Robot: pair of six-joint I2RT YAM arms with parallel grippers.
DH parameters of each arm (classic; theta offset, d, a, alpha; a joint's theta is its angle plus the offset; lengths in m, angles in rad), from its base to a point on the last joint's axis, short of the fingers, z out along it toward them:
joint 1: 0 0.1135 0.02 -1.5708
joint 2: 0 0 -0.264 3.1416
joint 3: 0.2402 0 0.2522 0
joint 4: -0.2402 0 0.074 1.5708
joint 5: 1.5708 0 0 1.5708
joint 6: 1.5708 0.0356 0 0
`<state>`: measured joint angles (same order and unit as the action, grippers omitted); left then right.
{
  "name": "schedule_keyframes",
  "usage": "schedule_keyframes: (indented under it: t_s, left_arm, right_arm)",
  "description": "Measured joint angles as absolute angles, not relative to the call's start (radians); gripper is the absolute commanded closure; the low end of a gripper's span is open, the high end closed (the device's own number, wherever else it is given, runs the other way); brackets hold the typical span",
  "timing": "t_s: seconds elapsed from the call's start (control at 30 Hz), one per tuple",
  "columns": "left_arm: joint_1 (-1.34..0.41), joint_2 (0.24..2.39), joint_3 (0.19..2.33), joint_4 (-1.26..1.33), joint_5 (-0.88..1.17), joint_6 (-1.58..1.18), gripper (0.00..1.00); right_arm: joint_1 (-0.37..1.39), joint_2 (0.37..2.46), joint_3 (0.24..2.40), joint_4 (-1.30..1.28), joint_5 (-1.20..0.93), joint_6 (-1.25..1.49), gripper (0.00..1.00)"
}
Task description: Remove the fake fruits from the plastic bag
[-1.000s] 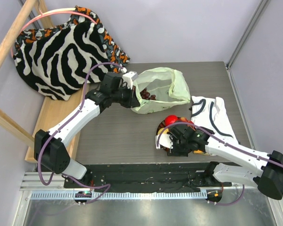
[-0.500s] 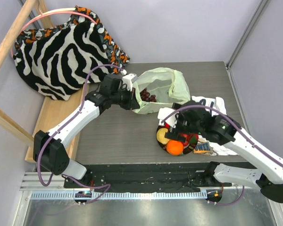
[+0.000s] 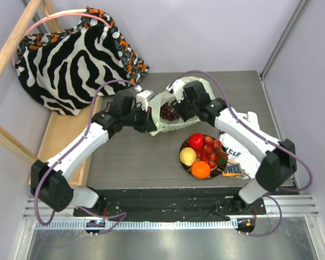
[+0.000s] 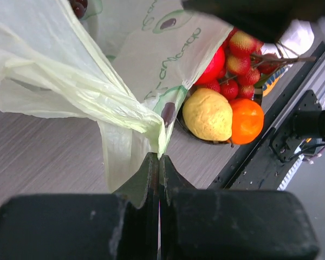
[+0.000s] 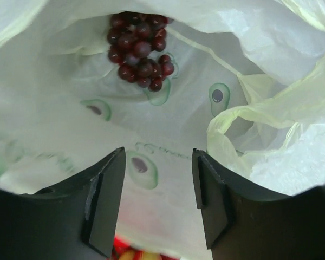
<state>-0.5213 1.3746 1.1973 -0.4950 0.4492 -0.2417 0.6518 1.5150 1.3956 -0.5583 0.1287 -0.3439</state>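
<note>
R wrist — grapes (image 5: 140,51) in bag (image 5: 54,124); L wrist — L claw (image 4: 158,160) pinches bag.

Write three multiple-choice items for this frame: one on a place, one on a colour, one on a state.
1. The grape bunch lies: A on a plate; B inside the plastic bag; C on the shirt.
2. The cloth at far left is: A plain blue; B red checked; C black-and-white striped.
3. The left gripper is: A shut on the bag's edge; B open over the table; C holding an apple.

Answers: B, the right wrist view shows it on the bag's floor; C, zebra stripes show from above; A, its jaws pinch the film in the left wrist view.
</note>
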Motion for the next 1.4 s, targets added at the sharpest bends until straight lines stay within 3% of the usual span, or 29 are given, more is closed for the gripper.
schedule_keyframes:
  t_s: [0.13,0.37,0.5,0.7,1.07,1.23,1.27,1.4]
  left_arm:
    - [-0.521,1.345,1.138,-0.504,0.45,-0.233,1.0]
    - [-0.514,1.401,1.11,-0.552,0.434,-0.241,1.0]
    - [-0.509,1.444,1.114,-0.578,0.403,-0.236,1.0]
    - [-0.508,1.444,1.095,-0.589,0.368,-0.235,1.0]
    - [-0.508,1.441,1.058,-0.603,0.35,-0.231,1.0]
    - [-0.508,1.441,1.06,-0.603,0.35,-0.231,1.0]
    - [-0.508,1.441,1.06,-0.603,0.35,-0.231,1.0]
    - [-0.505,1.441,1.06,-0.599,0.35,-0.231,1.0]
  right_arm:
    - [0.598,1.617,1.414,-0.519,0.102,-0.292,0.48]
    - [0.616,1.564,1.234,-0.506,0.009,-0.232,0.44]
    - [0.618,1.576,1.217,-0.508,-0.002,-0.227,0.28]
    - [0.608,1.72,1.378,-0.477,0.002,-0.222,0.15]
    - [0.598,2.047,1.617,-0.41,0.038,-0.233,0.12]
    - [0.591,2.144,1.696,-0.404,0.049,-0.266,0.21]
    - [0.591,2.157,1.705,-0.403,0.048,-0.279,0.34]
    - [0.59,2.193,1.725,-0.406,0.038,-0.344,0.59]
